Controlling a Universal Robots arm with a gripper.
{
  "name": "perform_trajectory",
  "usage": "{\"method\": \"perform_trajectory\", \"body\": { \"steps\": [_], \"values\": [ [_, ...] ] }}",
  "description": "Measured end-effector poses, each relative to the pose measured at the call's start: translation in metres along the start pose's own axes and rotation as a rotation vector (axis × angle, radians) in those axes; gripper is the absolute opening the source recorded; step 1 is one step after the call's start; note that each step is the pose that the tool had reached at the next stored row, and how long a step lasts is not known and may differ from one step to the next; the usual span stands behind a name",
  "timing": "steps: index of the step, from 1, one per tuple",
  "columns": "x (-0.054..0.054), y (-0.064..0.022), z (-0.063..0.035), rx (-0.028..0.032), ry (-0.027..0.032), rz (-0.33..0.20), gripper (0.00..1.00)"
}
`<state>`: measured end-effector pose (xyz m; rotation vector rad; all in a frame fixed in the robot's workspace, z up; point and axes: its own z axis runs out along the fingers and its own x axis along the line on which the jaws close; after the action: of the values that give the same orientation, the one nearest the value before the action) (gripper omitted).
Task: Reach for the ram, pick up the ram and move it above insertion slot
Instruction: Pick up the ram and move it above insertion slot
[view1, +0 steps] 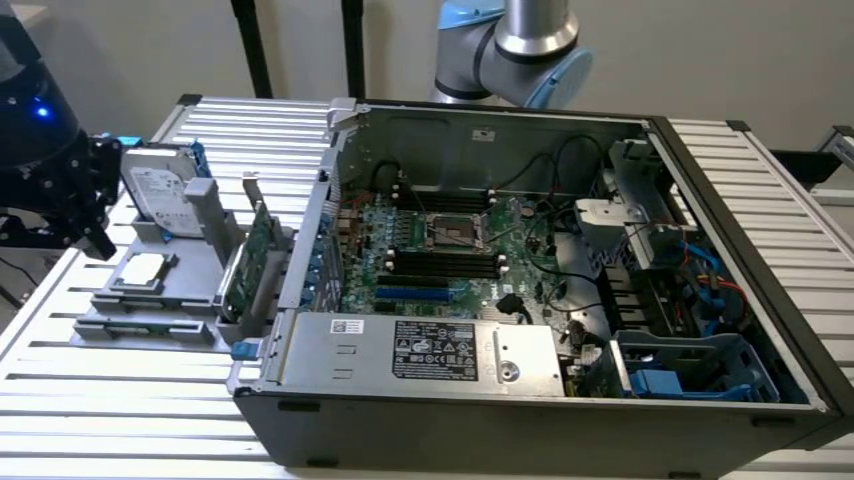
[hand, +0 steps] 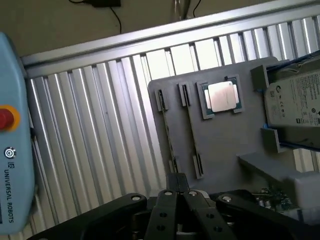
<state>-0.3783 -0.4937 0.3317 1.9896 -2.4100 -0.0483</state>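
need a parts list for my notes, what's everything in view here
table: one, silver slats, under everything
computer case: one, black, open, mid-table
motherboard: one, green, inside the case
power supply: one, silver, at the case's near edge
grey holder: one, grey, on the table at the exterior view's left of the case
ram: two, dark green, on edge in holder slots
processor: one, silver, in a holder recess
hard drive: one, silver, on the holder
expansion cards: count unclear, green, upright between holder and case
pendant: one, pale blue, red button, across the slats from the holder
robot arm: one, silver and blue, behind the case
fingers: two, black, shut, empty, near one ram's end
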Motion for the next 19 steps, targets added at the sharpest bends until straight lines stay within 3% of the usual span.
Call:
{"method": "perform_trajectory", "body": {
  "steps": [11,14,19],
  "values": [
    [-0.0002,0.0,0.0028,0.0013,0.0039,-0.184,0.11],
    [-0.0012,0.0003,0.0032,0.0079,0.0021,-0.209,0.11],
    [-0.0013,0.0004,0.0031,0.0078,0.0024,-0.21,0.12]
  ]
}}
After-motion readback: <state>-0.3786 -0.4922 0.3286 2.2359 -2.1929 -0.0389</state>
